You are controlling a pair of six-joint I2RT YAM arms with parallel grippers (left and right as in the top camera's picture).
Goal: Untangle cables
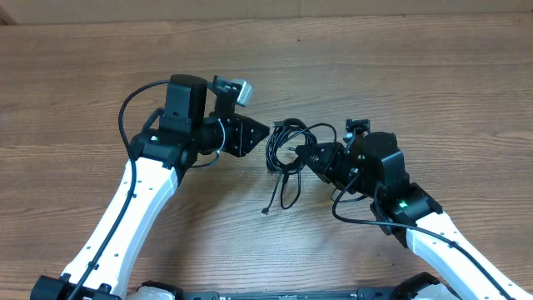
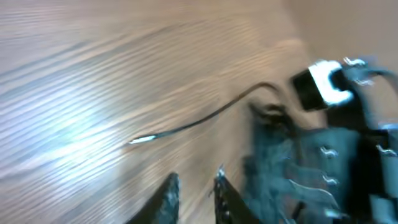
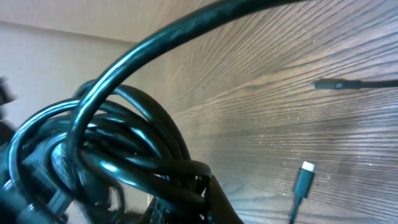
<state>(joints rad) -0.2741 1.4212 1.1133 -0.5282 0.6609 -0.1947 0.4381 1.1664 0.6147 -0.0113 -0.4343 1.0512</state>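
Note:
The cables point(image 1: 286, 147) are a tangle of thin black cords held above the wooden table between my two grippers. One loose end trails toward the front point(image 1: 266, 210). My right gripper point(image 1: 310, 155) reaches into the tangle from the right and is shut on a bundle of cables point(image 3: 137, 155) that fills its view. A silver-tipped plug point(image 3: 306, 169) and another plug point(image 3: 336, 84) hang in the air beyond. My left gripper point(image 1: 260, 132) is just left of the tangle. In the blurred left wrist view its fingers point(image 2: 194, 193) are apart and empty, with a silver-tipped cable end point(image 2: 140, 140) ahead.
The wooden table point(image 1: 416, 75) extends all round. The two arms face each other closely at the middle. My right arm point(image 2: 336, 143) shows at the right of the left wrist view. Thicker black wires run along both arms.

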